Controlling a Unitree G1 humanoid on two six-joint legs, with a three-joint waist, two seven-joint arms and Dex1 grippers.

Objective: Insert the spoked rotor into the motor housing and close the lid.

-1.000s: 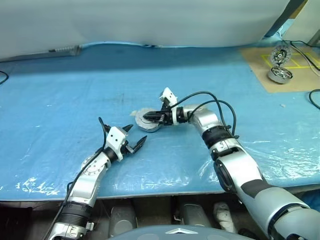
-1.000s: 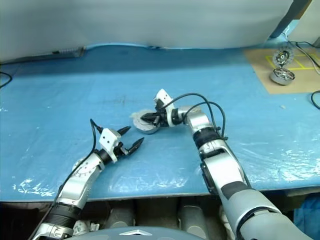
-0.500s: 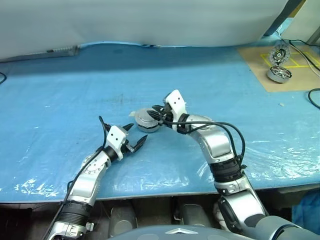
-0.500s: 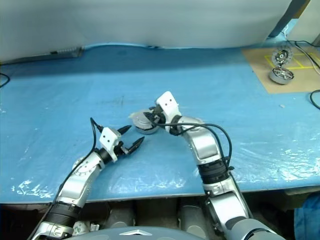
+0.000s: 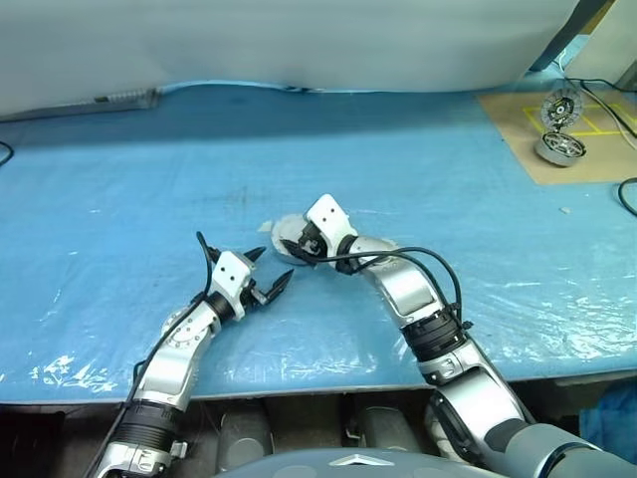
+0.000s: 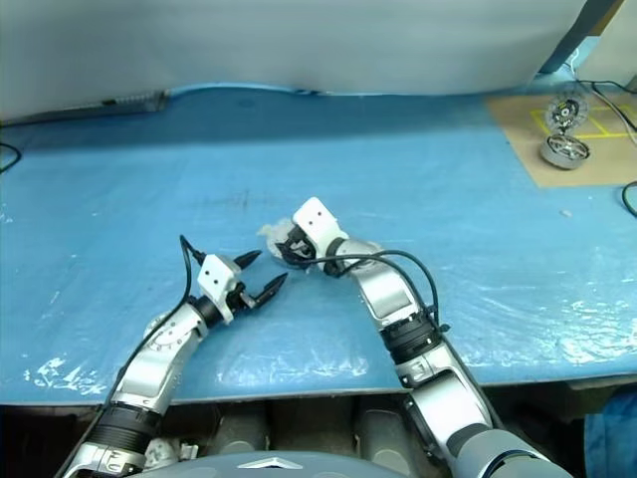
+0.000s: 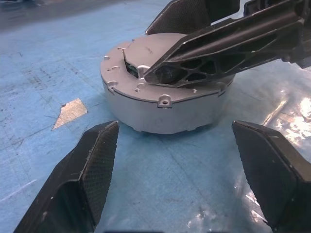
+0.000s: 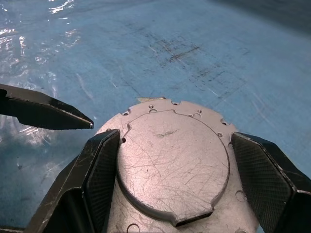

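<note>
**Closed motor housing on the blue bench**

The motor housing (image 7: pixel 165 97) sat on the bench (image 5: pixel 119 179), a silver-grey puck under its scratched, screw-dotted lid (image 8: pixel 172 162). The right tool (image 8: pixel 175 194) straddled it, spread wide. The left tool (image 5: pixel 267 279), also spread, hovered just beside it.

The motor housing (image 7: pixel 165 104) lies flat on the blue-covered table, near the middle of its front half. It is a shallow round puck of silver-grey metal with a plain, smooth side wall. The lid (image 8: pixel 172 162) is shut down on top of it: a flat silver disc, scratched, with a raised round plate at its centre and small screw holes spaced around its rim. A small rectangular notch cuts into the raised plate's edge on one side. No copper windings show, and the spoked rotor cannot be made out with the lid down.
</note>
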